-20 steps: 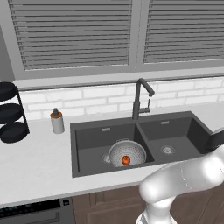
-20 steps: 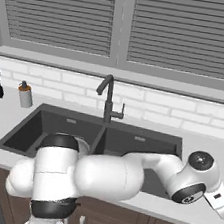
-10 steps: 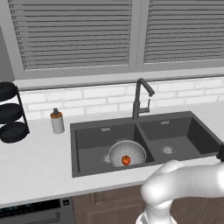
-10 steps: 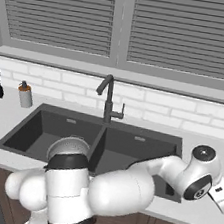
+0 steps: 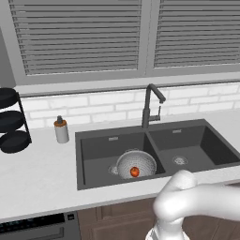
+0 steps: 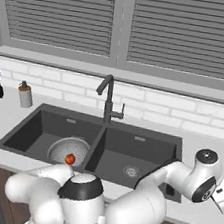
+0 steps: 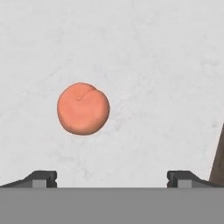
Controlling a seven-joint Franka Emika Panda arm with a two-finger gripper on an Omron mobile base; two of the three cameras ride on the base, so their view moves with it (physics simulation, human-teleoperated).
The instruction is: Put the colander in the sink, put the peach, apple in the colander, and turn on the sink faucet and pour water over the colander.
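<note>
progress is standing about halfway: small red apple (image 5: 134,172) is sitting in the silver perforated colander (image 5: 136,163) in the dark double sink (image 5: 93,140), while the wide-open, empty gripper (image 7: 112,177) is hovering with the pale pink peach (image 7: 83,108) at its eleven o'clock on the white counter (image 7: 153,65), faucet (image 5: 150,104) untouched.

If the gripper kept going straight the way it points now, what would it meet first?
Most likely the white counter itself. The gripper looks down on it with jaws wide open, and the peach lies left of the centre line, so it may be missed. Depth is hard to judge.

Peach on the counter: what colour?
Orange-pink, evenly coloured with a faint crease; the peach shows best in the hand view.
</note>
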